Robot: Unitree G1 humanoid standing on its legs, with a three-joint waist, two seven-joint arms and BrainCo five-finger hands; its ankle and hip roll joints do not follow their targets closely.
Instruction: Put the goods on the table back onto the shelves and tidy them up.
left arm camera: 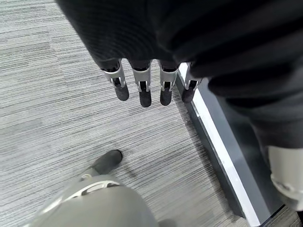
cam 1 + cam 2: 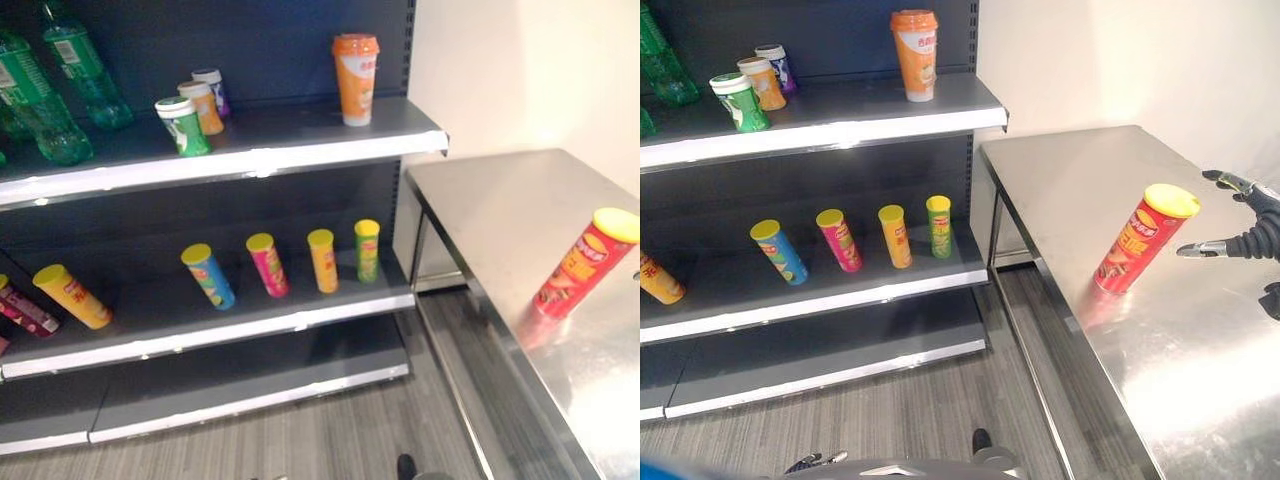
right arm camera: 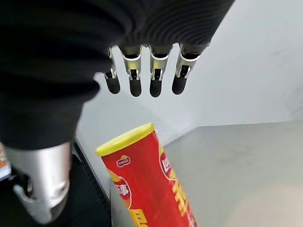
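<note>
On the tabletop (image 2: 1200, 330), my right hand (image 2: 1246, 232), fingers spread wide, nears the red can (image 2: 1137, 244); I risk toppling it.

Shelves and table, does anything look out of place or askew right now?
Yes. One red can stands alone on the steel table instead of on the shelves, beside the open right hand. On the middle shelf, the cans stand upright.

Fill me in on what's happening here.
The robot is restocking shelves. One red can with a yellow lid stands on the steel table, not yet grasped. The right hand is open beside it, close but apart. The left hand hangs open over the floor. The shelf already holds other cans.
</note>
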